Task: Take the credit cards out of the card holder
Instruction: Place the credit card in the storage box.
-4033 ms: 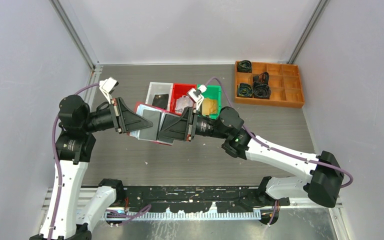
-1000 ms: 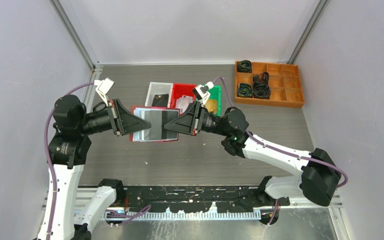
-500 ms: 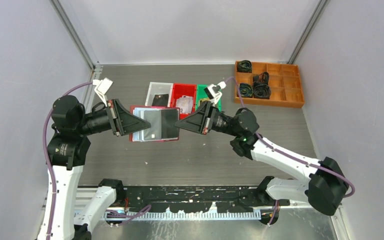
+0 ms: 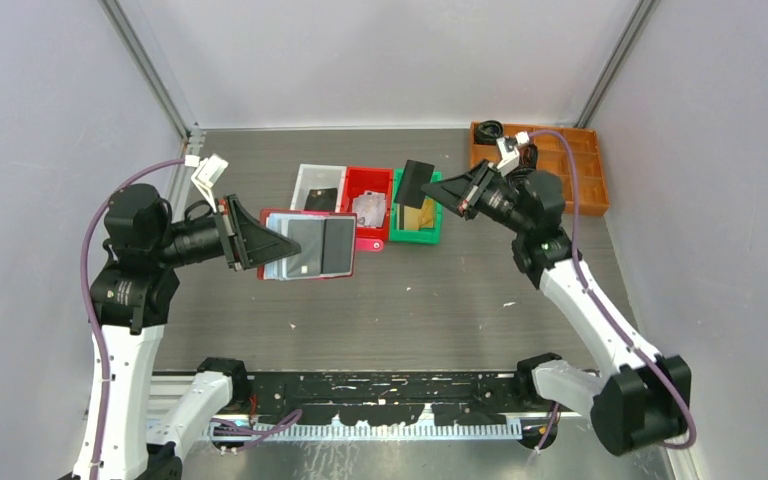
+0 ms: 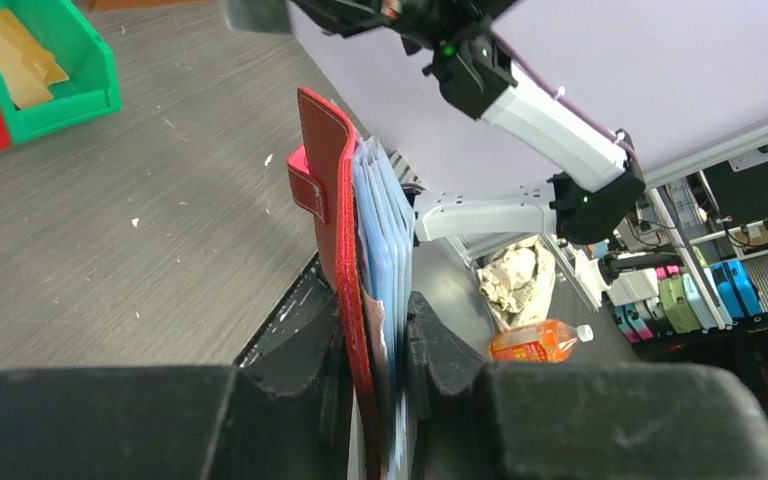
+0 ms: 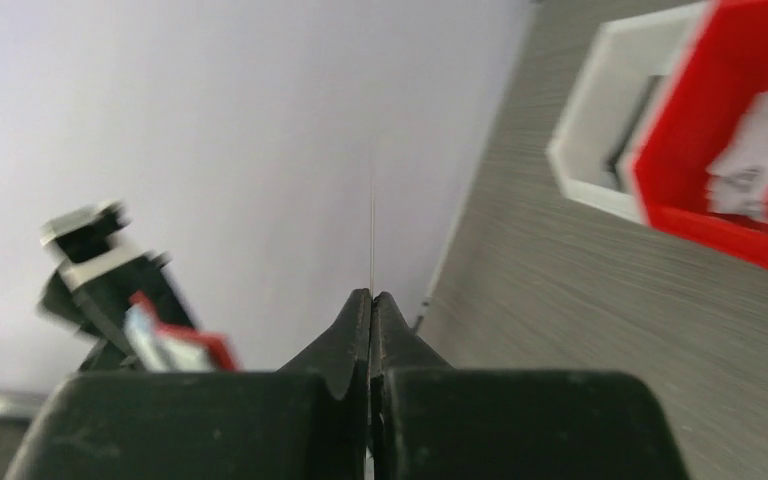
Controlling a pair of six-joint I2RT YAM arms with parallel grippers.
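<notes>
Credit card (image 4: 417,182) pinched edge-on by right hand (image 4: 432,204) over green bin (image 4: 422,236).

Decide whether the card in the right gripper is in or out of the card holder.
Out: the right gripper pinches the black card above the green bin, apart from the card holder.

Holder (image 5: 322,170): red leather-look, stitched. Sleeves (image 5: 385,225): clear glossy plastic. Table (image 4: 440,300): grey, brushed, matt. Tray (image 4: 588,190): wood.

No writing, brand, number or sign can be read anywhere; the credit cards (image 4: 417,183) and the card holder (image 5: 322,160) show no legible print, being too small or blurred.
</notes>
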